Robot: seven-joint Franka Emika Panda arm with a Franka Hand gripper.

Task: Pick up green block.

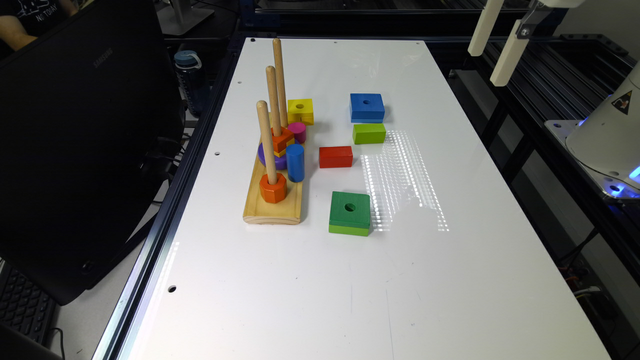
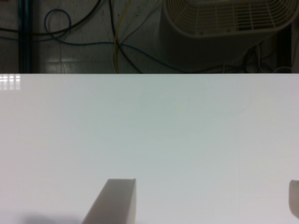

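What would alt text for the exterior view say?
A green block with a centre hole lies on a white table, beside a wooden peg board. The gripper hangs high above the table's far right corner, away from it.

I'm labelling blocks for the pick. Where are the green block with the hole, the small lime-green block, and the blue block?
green block (image 1: 350,207): exterior view, dark top beside hole.
lime-green block (image 1: 369,133): exterior view, top face.
blue block (image 1: 367,106): exterior view, top face.

Green block (image 1: 349,208) dark-topped, lime-sided; white table (image 1: 300,280); red block (image 1: 336,156).
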